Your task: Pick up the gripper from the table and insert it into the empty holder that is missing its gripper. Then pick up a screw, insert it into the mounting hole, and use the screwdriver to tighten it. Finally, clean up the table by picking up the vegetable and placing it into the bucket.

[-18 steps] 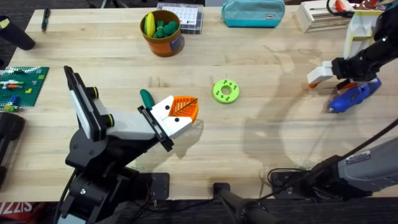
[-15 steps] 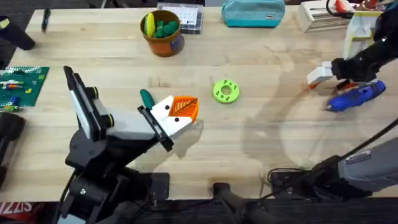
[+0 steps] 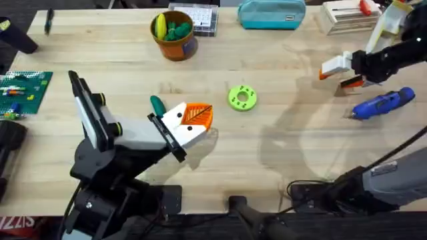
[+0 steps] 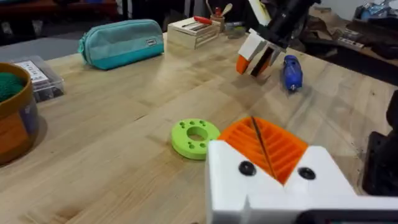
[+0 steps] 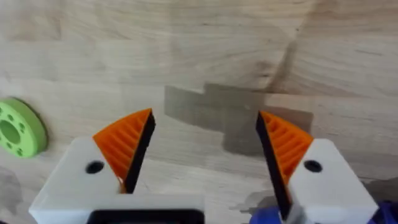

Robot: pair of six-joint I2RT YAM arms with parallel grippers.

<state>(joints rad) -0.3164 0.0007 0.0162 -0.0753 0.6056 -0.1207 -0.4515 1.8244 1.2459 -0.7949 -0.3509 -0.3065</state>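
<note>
Beside the screwdriver [image 3: 381, 105], right gripper [image 3: 337, 71] jaws open, no legible writing.

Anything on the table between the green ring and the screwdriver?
Nothing: in the overhead view the wood between the green ring and the screwdriver is bare.

text: none legible | teal pouch [image 3: 271, 13]: small label, unreadable

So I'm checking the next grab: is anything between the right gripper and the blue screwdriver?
Nothing visible. The right gripper is open and empty above bare wood, and the screwdriver lies on the table just beside it, toward the robot. The green ring sits well off to the side.
</note>
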